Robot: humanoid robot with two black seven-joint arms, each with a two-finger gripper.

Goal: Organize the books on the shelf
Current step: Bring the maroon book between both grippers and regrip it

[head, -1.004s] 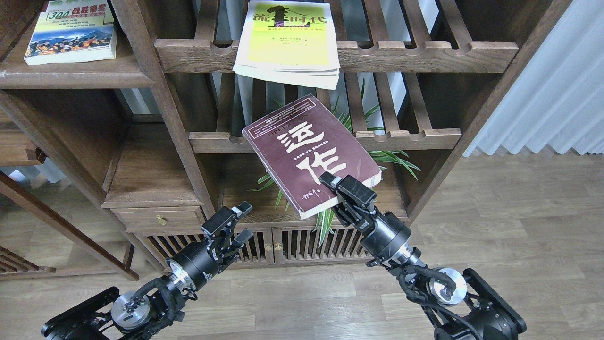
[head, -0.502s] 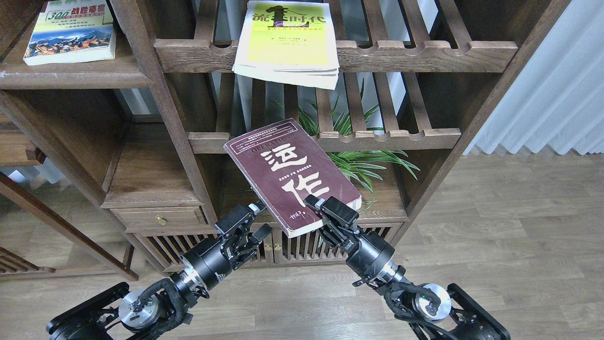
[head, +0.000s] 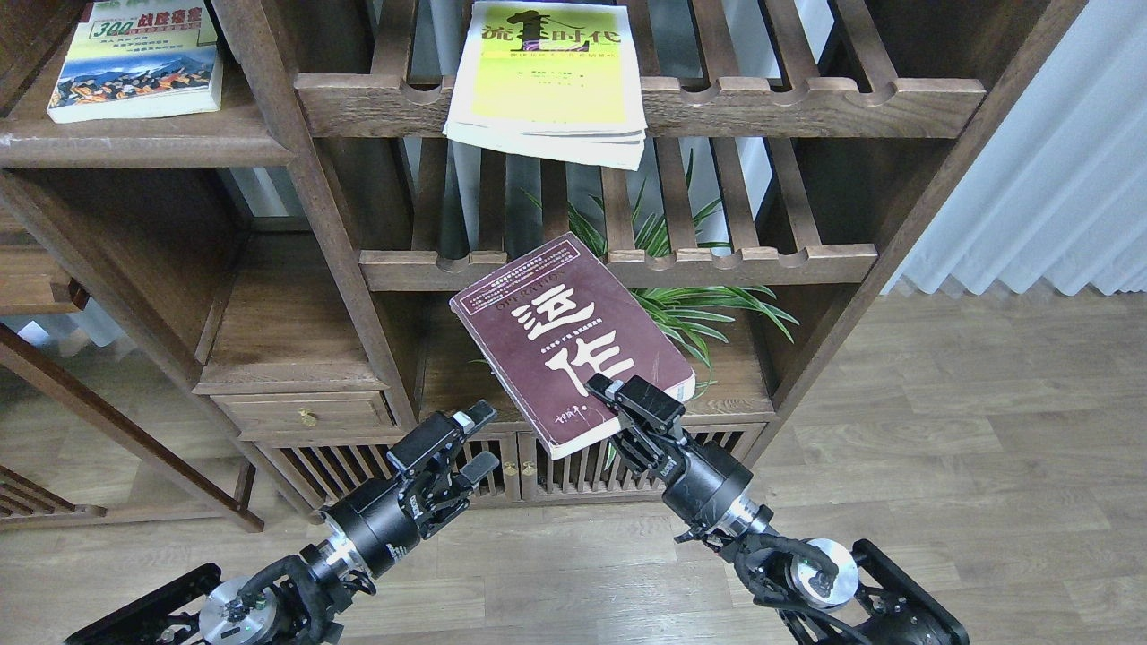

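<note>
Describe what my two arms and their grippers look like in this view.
Both arms are black, built of round cylindrical segments with silver metal rings and shiny disc-shaped joint caps near the bottom edge. Loose black cables loop around the wrists. The left gripper and right gripper each have two blocky black fingers with pale grey tips.

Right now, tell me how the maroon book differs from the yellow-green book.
The maroon book is held in the air, tilted, by the right gripper; the yellow-green book lies on the upper slatted rack, overhanging its front rail. The maroon cover is dark with white characters, the yellow-green one bright with black characters. Both are paperbacks.
</note>
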